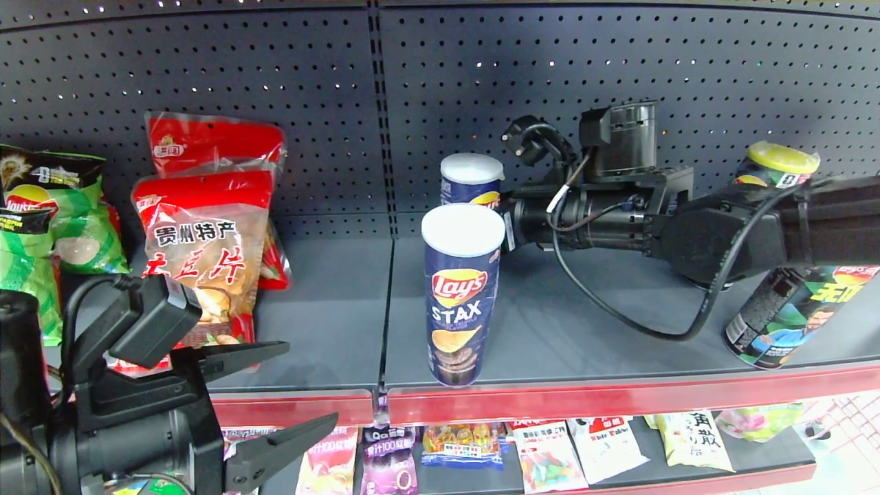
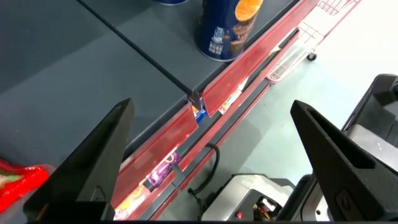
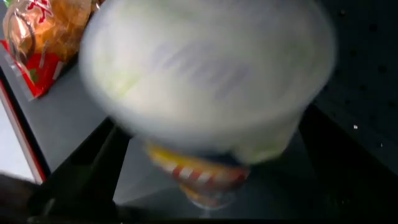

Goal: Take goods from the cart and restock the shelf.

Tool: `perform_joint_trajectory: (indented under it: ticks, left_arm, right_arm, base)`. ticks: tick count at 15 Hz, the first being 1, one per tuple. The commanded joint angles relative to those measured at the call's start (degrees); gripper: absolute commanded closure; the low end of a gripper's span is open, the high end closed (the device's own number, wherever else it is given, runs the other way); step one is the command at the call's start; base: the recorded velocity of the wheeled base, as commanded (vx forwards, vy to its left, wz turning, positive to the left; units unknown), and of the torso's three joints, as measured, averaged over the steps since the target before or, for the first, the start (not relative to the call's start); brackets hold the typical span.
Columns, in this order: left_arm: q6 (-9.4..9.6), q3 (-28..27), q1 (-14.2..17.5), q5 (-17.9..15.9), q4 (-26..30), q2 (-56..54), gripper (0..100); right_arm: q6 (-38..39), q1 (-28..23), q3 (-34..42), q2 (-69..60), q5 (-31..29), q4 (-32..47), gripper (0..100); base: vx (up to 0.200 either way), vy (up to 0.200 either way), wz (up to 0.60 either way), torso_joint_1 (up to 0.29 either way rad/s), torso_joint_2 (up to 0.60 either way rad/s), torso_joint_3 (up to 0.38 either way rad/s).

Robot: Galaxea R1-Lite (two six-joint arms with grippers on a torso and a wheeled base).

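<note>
- Placement is the step in hand, I'd judge. Head view: right gripper extends in from 3 o'clock at the height of the rear can. That can stands upright deep on the shelf, at 12 o'clock of the front can.
- Doing it well: keep the rear can vertical and its base flat on the shelf while the open jaws back straight out toward 3 o'clock. The front can stands right at the red shelf lip, so a wrist brush could tip it off.
- Head view, left gripper: at 7 o'clock, in front of and above the shelf lip. Jaws are spread wide, holding nothing and touching nothing. Snack bags at 9 o'clock are well apart from both cans.
- Left wrist view: left gripper has its jaws wide apart with nothing between them. The red lip runs past beyond them, and the front can's base sits just beside that lip.
- Right wrist view: the rear can's white lid is very close and blurred, with the can body between the jaws. They are wide open and do not clamp it.
</note>
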Motion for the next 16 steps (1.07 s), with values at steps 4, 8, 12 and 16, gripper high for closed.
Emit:
perform_joint_trajectory:
  ticks: [4, 8, 12, 16]
  left_arm:
    - [0.13, -2.9, -0.1, 1.1, -0.3, 5.7, 0]
    - [0.39, -7.2, 0.0, 1.2, -0.5, 12.0, 0]
    - [3.12, -8.5, 1.3, 2.8, -0.5, 16.8, 0]
    - [3.12, -14.0, 1.3, 4.1, -0.5, 22.2, 0]
  right_arm:
    - [1.0, -0.3, 16.1, -12.8, -2.5, 0.0, 0]
    - [3.4, 0.1, 27.6, -21.3, -4.8, -0.1, 0]
    - [3.5, 1.4, 37.0, -30.9, -4.8, 0.0, 0]
    - [3.5, 2.3, 42.9, -38.0, -4.8, 0.1, 0]
  base:
    - [0.000, 0.000, 0.00, 0.000, 0.00, 0.000]
    - [0.000, 0.000, 0.00, 0.000, 0.00, 0.000]
    - [0.000, 0.000, 0.00, 0.000, 0.00, 0.000]
    - [0.000, 0.000, 0.00, 0.000, 0.00, 0.000]
